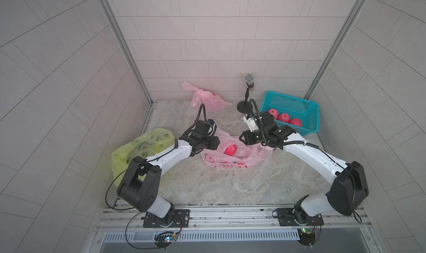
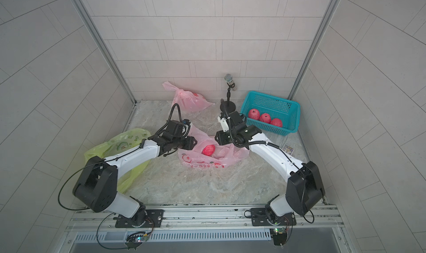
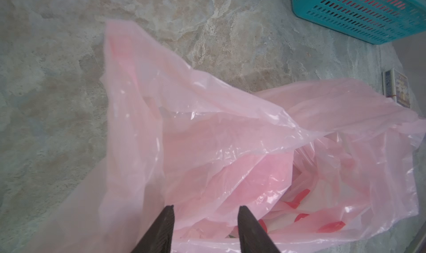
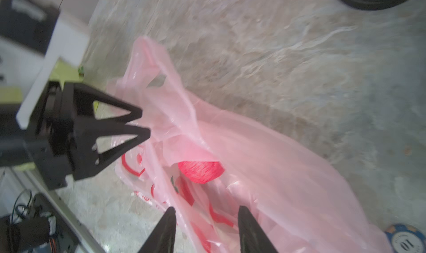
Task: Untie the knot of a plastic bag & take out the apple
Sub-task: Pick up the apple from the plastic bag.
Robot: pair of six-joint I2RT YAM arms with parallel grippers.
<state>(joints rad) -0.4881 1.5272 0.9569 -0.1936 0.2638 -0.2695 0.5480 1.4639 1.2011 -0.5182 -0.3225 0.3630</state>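
Pink plastic bag (image 1: 221,163): mid-tabletop (image 1: 230,189), mouth spread open, lying between both grippers.
Apple (image 1: 230,149): red, inside this bag, visible through the mouth in both top views.
Left gripper (image 3: 205,209): jaws apart, tips at bag's left-arm side, film in the gap.
Right gripper (image 4: 206,208): jaws apart, over bag's opposite side, film beneath.
Teal basket (image 1: 310,125): right rear, holding three red apples (image 1: 284,118).
Second pink bag (image 1: 207,100): at back wall.
Green avocado-print bag (image 1: 143,145): partly under left arm.
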